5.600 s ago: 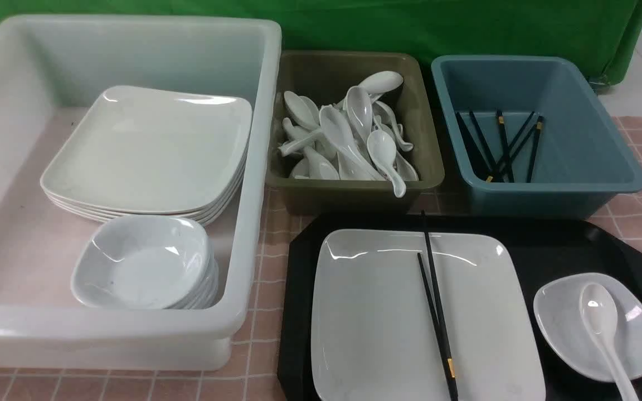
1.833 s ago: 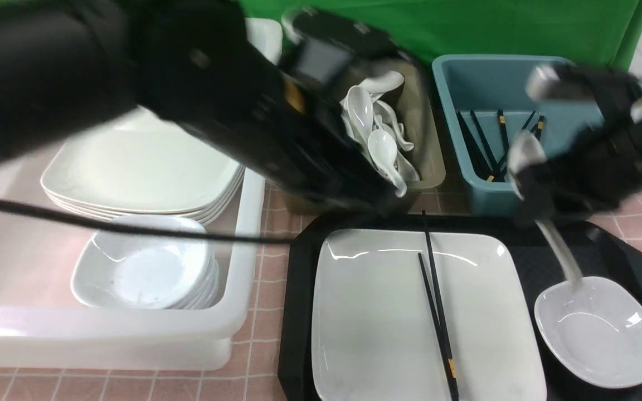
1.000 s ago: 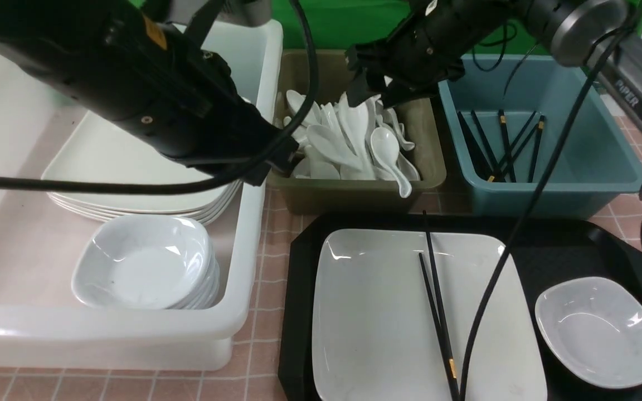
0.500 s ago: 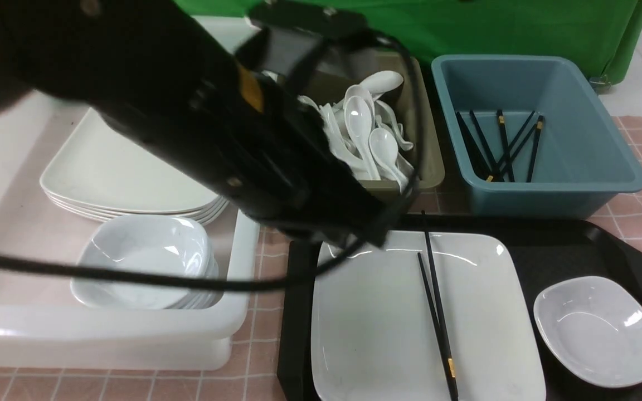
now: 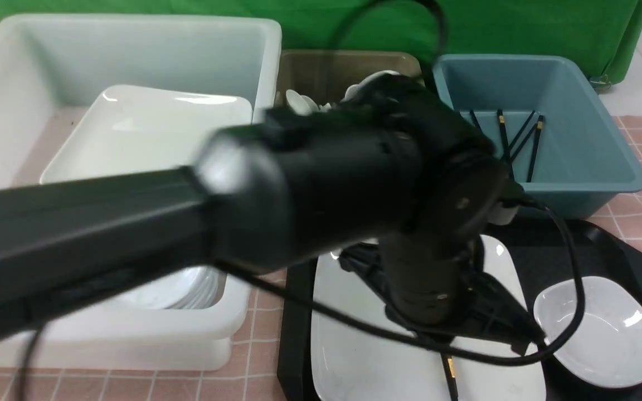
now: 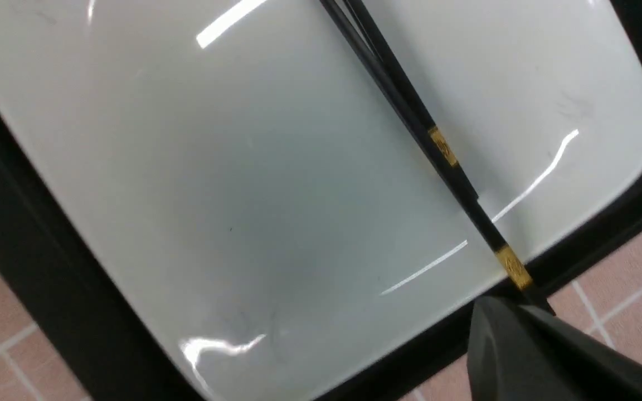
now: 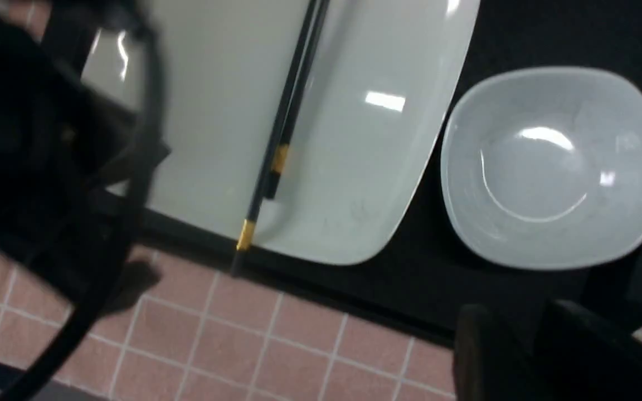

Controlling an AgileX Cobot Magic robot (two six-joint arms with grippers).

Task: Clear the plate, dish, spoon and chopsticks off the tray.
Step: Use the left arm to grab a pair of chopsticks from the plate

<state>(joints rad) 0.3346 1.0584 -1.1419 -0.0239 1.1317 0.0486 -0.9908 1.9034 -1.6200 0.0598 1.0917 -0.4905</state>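
The white plate (image 5: 343,362) lies on the black tray (image 5: 594,245) with the black chopsticks (image 5: 450,370) across it. My left arm (image 5: 354,184) hangs over the plate and hides most of both. In the left wrist view my left gripper (image 6: 513,312) is shut and empty, just off the gold-banded chopstick ends (image 6: 513,267) at the plate's (image 6: 243,167) edge. The empty dish (image 5: 611,334) sits on the tray's right side. In the right wrist view my right gripper (image 7: 516,323) is slightly open and empty, near the dish (image 7: 549,167). No spoon is on the tray.
A white tub (image 5: 131,50) at the left holds stacked plates (image 5: 148,128). An olive tub (image 5: 310,67) with several spoons stands behind, mostly hidden by my arm. A blue tub (image 5: 577,167) at the back right holds several chopsticks (image 5: 502,133).
My right gripper took the spoon from the dish to the olive tub and drew back to the dish. My left arm swung right over the plate and now covers it.
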